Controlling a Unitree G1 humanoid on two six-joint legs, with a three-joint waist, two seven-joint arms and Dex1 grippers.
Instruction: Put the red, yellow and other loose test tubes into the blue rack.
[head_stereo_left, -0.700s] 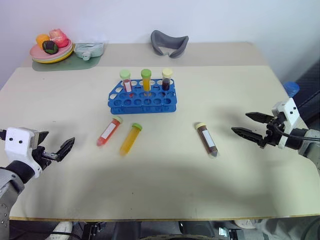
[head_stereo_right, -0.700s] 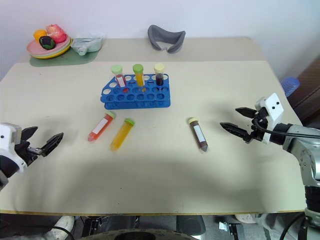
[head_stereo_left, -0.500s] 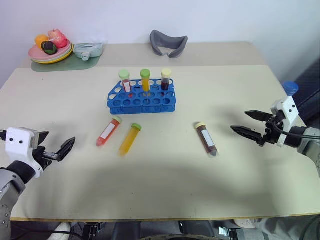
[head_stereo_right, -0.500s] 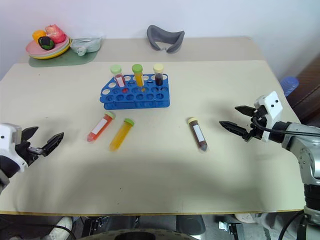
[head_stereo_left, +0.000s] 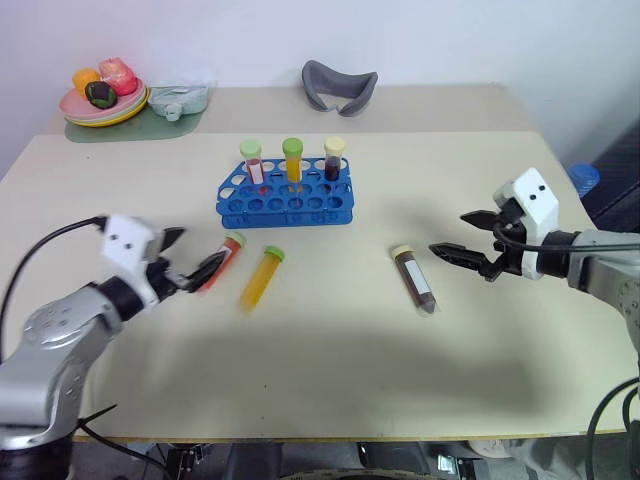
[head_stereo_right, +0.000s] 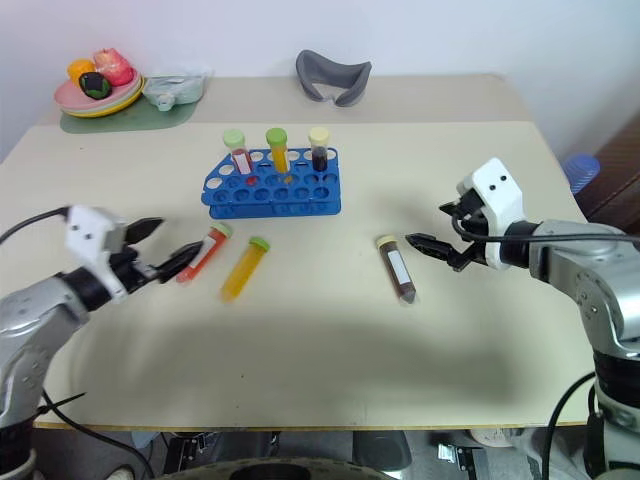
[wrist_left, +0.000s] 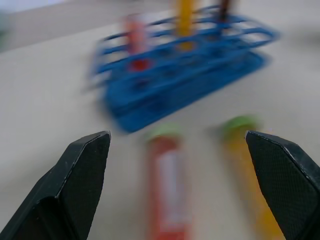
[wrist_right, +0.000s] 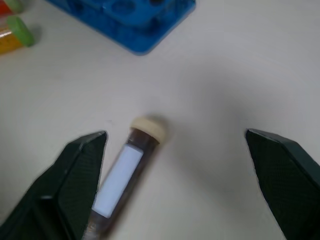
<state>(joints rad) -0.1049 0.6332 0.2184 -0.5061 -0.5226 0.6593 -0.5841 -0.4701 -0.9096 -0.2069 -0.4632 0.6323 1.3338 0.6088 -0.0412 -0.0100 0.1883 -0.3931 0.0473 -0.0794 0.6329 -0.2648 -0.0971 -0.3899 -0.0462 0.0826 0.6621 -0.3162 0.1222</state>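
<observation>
The blue rack (head_stereo_left: 285, 197) stands mid-table with three capped tubes upright in its back row. Three loose test tubes lie in front of it: a red one with a white label (head_stereo_left: 224, 256), a yellow-orange one with a green cap (head_stereo_left: 259, 279) and a dark brown one with a pale cap (head_stereo_left: 413, 280). My left gripper (head_stereo_left: 196, 254) is open, its fingers just left of the red tube (wrist_left: 167, 180) and pointing along it. My right gripper (head_stereo_left: 452, 233) is open just right of the brown tube (wrist_right: 122, 172), above the table.
A plate of fruit (head_stereo_left: 100, 100) on a green mat and a pale container (head_stereo_left: 178, 98) sit at the back left. A grey curved object (head_stereo_left: 340, 85) lies at the back centre. A blue-capped item (head_stereo_left: 585, 178) shows beyond the table's right edge.
Both arms have swung inward. The left gripper moved right up to the red tube, the right gripper moved left towards the brown tube. The tubes and rack have not moved.
</observation>
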